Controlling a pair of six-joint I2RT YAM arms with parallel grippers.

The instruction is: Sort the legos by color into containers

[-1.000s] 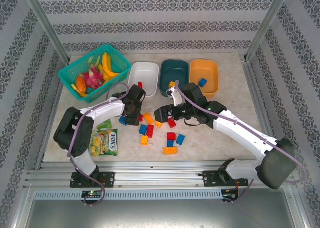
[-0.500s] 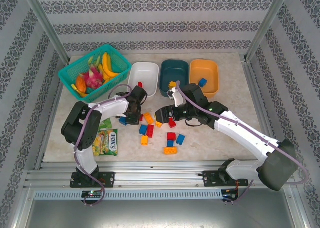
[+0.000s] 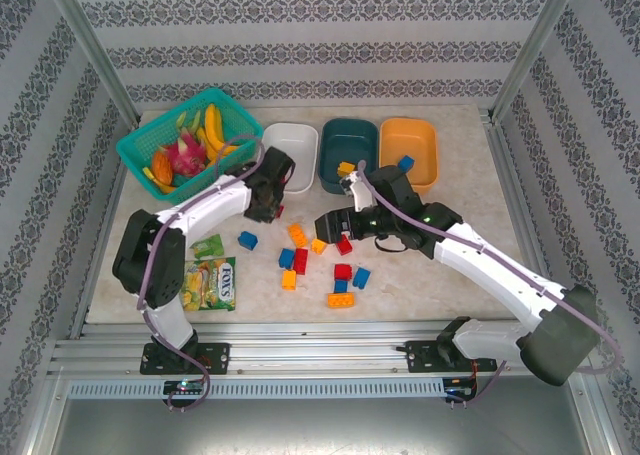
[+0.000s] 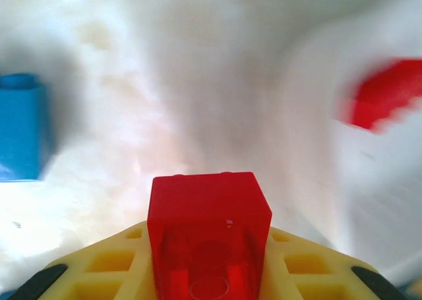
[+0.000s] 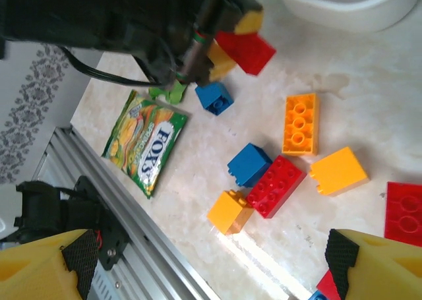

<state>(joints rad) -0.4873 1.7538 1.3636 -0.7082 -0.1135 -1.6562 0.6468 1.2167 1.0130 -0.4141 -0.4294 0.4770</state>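
My left gripper [image 3: 275,207] is shut on a small red lego [image 4: 208,231], held off the table just in front of the white container [image 3: 292,147]. The same lego [image 5: 247,49] shows in the right wrist view. A blurred red lego [image 4: 389,92] lies in the white tub. My right gripper [image 3: 335,225] hangs open over the loose pile, where a red lego [image 5: 277,184], a blue one [image 5: 250,163] and orange ones [image 5: 300,123] lie. The dark teal container [image 3: 348,140] holds a yellow lego [image 3: 345,167]. The orange container [image 3: 415,140] holds a blue one [image 3: 405,163].
A teal lattice basket of fruit [image 3: 140,145] stands at the back left. A green snack packet [image 3: 210,280] lies near the left arm's base. A lone blue lego [image 3: 247,240] sits below the left gripper. The metal rail [image 5: 119,201] runs along the near edge.
My left gripper has shut on the red lego and carried it up and back toward the white tub, leaving the blue lego behind. The right arm has barely moved.
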